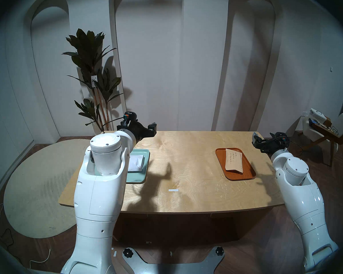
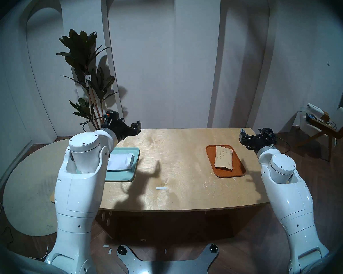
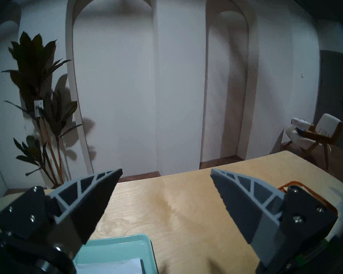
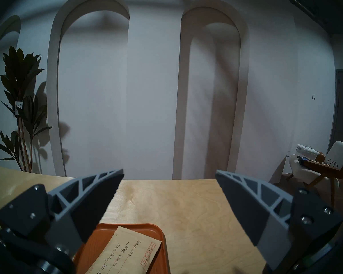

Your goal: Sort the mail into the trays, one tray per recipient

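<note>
The white envelope (image 1: 136, 162) lies in the mint-green tray (image 1: 145, 168) on the table's left, partly hidden by my left arm; no leaf print shows. The tan kraft envelope (image 1: 234, 160) with handwritten lines lies in the orange-brown tray (image 1: 249, 173) on the right. My left gripper (image 1: 152, 127) is open and empty, raised over the table's far left corner, beyond the green tray (image 3: 139, 247). My right gripper (image 1: 255, 140) is open and empty, raised at the far right edge, beyond the orange tray (image 4: 107, 234) and kraft envelope (image 4: 127, 253).
A small white strip of tape (image 1: 173, 190) lies on the wooden table (image 1: 186, 168) near the front middle. A potted plant (image 1: 93, 79) stands behind the left corner. A chair with clutter (image 1: 323, 129) stands at the right. A round rug (image 1: 38, 188) lies on the floor at left.
</note>
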You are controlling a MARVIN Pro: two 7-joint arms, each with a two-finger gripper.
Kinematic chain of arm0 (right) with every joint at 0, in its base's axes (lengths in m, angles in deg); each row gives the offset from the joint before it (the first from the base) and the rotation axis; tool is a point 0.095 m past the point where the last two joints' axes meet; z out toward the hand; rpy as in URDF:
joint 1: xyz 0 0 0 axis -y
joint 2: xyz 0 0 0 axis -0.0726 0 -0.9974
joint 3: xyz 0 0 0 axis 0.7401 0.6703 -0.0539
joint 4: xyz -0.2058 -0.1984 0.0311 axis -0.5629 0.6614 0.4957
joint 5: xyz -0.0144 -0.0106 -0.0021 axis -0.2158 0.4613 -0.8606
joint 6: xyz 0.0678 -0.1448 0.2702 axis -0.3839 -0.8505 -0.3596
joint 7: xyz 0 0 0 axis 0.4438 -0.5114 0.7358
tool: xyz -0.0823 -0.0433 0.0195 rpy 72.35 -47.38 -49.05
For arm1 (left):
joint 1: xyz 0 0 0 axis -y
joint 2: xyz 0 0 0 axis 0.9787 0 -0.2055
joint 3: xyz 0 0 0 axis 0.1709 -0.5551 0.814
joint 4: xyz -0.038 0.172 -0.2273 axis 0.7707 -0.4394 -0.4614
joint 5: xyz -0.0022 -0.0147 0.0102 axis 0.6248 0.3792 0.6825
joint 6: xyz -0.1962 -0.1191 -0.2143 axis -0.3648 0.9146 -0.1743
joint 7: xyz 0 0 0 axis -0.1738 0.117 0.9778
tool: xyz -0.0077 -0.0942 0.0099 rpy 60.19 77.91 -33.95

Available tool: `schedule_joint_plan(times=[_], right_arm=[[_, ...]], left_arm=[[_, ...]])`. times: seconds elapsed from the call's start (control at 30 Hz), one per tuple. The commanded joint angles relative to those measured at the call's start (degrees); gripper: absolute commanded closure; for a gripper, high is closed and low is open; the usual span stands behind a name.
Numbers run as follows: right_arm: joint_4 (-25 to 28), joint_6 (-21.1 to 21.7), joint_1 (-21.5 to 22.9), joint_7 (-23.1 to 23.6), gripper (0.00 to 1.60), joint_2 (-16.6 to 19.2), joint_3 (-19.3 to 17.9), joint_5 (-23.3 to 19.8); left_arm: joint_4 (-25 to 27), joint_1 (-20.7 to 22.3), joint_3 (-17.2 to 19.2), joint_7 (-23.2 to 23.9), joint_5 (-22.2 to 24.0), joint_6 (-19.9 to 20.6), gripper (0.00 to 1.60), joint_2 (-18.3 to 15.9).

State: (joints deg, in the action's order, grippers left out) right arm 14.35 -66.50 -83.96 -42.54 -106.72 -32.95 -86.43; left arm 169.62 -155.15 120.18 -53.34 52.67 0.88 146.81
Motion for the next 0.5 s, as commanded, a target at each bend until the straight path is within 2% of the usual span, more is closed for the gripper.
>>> schedule_joint_plan(times=[0.0,0.07,0.13,0.47], right_arm=[[1.2,-0.55,0.61,0.07,0.0,0.11,-0.33,-0.05],[1.22,-0.57,0.59,0.07,0.0,0.1,-0.34,-0.05],[1.26,-0.6,0.56,0.07,0.0,0.09,-0.36,-0.05],[1.32,-0.65,0.52,0.07,0.0,0.07,-0.39,-0.05]], left_arm=[[-1.07,5.7,-0.23,-7.08,0.93,-0.79,0.0,6.27],[-1.58,6.14,-0.23,-8.26,1.03,-1.15,0.0,6.26],[-1.99,6.59,-0.74,-10.81,-0.82,-1.05,0.0,6.74],[-2.69,7.05,-1.36,-13.14,-0.9,-1.46,0.0,6.78]])
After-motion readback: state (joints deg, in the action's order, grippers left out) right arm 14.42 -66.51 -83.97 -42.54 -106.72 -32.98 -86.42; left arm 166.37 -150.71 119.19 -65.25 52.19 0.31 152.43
